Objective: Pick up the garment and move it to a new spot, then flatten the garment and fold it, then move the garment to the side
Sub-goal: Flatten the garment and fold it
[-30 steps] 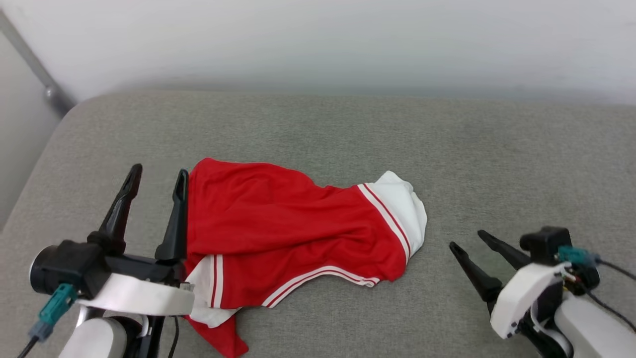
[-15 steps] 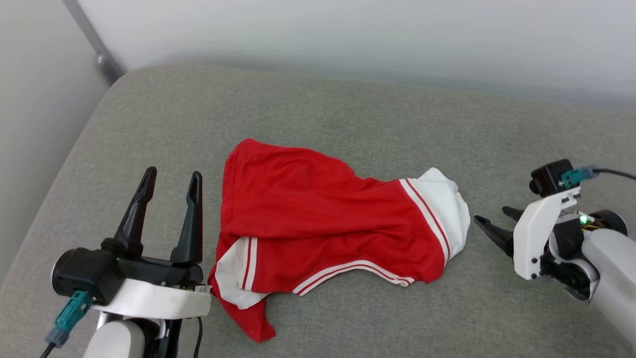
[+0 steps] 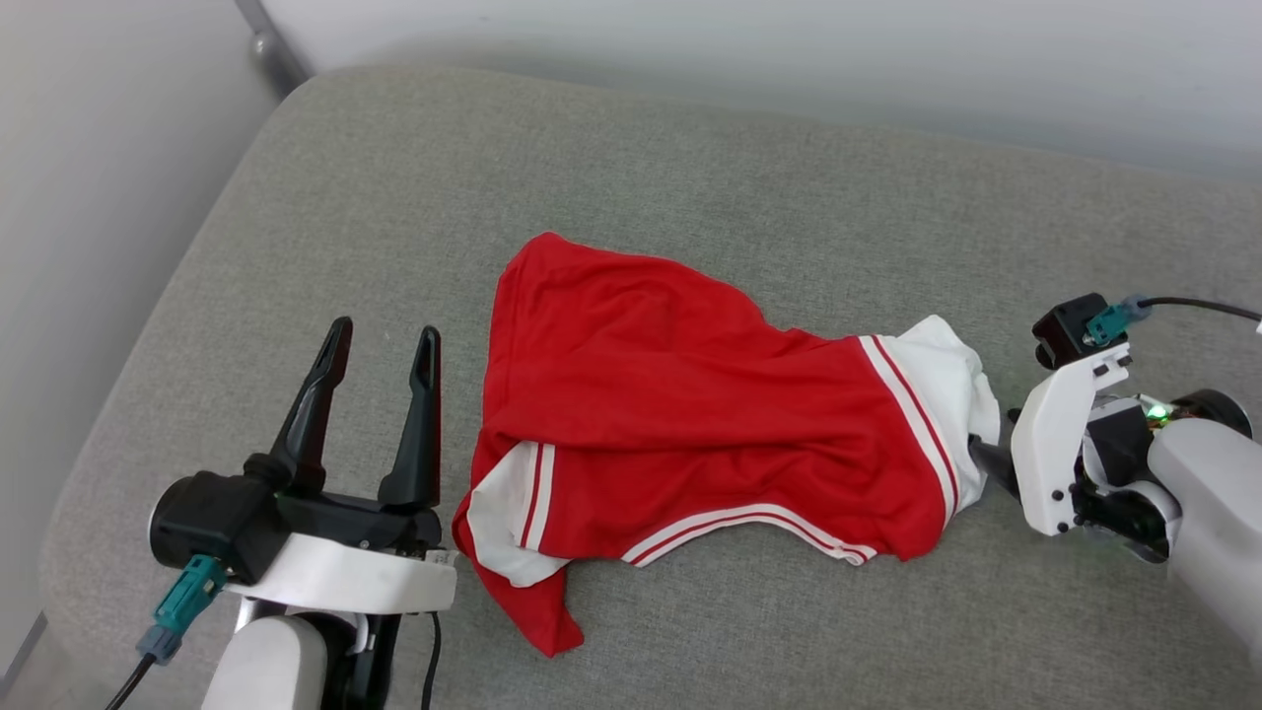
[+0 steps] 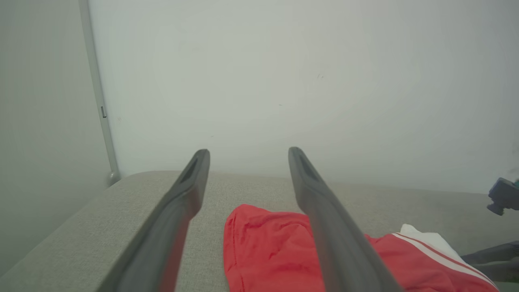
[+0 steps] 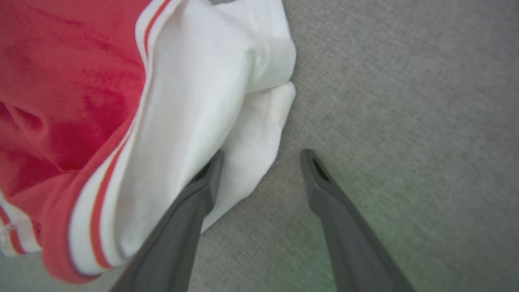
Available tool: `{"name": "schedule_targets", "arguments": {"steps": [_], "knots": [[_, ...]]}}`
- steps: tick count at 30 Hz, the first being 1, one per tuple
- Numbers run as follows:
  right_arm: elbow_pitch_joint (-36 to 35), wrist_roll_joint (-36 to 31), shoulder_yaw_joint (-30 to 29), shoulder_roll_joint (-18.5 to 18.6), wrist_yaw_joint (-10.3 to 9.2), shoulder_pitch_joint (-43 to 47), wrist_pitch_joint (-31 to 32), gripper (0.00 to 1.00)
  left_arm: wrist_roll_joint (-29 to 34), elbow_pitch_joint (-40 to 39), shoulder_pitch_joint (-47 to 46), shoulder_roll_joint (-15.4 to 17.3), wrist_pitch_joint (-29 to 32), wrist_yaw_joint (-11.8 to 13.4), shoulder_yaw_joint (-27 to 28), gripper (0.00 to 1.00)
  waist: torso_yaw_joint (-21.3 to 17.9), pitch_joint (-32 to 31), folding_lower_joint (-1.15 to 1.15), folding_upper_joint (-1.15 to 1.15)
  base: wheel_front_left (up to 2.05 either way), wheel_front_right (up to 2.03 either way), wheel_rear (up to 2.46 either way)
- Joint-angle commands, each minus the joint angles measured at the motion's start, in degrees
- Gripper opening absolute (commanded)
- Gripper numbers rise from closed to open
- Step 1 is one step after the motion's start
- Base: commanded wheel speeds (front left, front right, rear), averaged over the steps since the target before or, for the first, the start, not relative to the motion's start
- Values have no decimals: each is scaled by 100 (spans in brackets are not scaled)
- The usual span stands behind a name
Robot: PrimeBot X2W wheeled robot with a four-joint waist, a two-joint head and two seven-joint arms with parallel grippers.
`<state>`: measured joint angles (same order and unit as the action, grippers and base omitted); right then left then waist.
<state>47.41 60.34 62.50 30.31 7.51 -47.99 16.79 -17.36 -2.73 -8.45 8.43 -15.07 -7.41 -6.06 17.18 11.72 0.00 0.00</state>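
The garment (image 3: 690,414), a red jersey with white sleeves and red-white stripe trim, lies crumpled on the grey cushion (image 3: 690,177). My left gripper (image 3: 385,330) stands open just left of the garment's left edge, apart from it, with nothing between its fingers. My right gripper (image 3: 984,456) is at the garment's right end, against the white sleeve (image 3: 951,380). In the right wrist view the right gripper (image 5: 263,153) is open, one fingertip over the white sleeve (image 5: 211,89) and the other over bare cushion. The left wrist view shows the left gripper (image 4: 248,151) open above the red cloth (image 4: 267,247).
A pale wall (image 3: 789,49) rises behind the cushion, with a metal pole (image 3: 261,44) at the back left corner. The cushion's left edge (image 3: 148,325) curves down near my left arm. Bare cushion stretches behind and in front of the garment.
The head camera has turned, shifting the whole picture right and up. My right gripper has closed in on the white sleeve from a gap away. A gap now shows between my left gripper and the garment.
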Motion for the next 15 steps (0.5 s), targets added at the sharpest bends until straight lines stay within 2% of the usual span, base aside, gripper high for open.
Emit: {"name": "schedule_targets", "arguments": {"steps": [1,2,3,4,8,15], "knots": [[101,-55,108,-95,-4,46,7,89,22,11,-53,-22,-13,-6,-19,100,44,43,0,0,0,0,0],[167,-46,177,-124,-4,48,60,48,30,17,-84,-30,-13,-8,-46,100,63,62,0,0,0,0,0],[249,-55,228,-130,-5,29,63,3,27,23,-124,-41,-13,-9,-90,100,84,86,0,0,0,0,0],[314,-85,261,-132,-6,-28,-11,0,31,33,-158,-40,-13,-9,-123,100,97,102,0,0,0,0,0],[452,37,370,-50,-7,-147,14,0,6,54,-261,-54,-13,-10,-218,100,71,131,0,0,0,0,0],[142,408,432,438,-8,-316,54,0,-18,133,-247,-20,-13,-10,-154,100,-281,-6,0,0,0,0,0]]}}
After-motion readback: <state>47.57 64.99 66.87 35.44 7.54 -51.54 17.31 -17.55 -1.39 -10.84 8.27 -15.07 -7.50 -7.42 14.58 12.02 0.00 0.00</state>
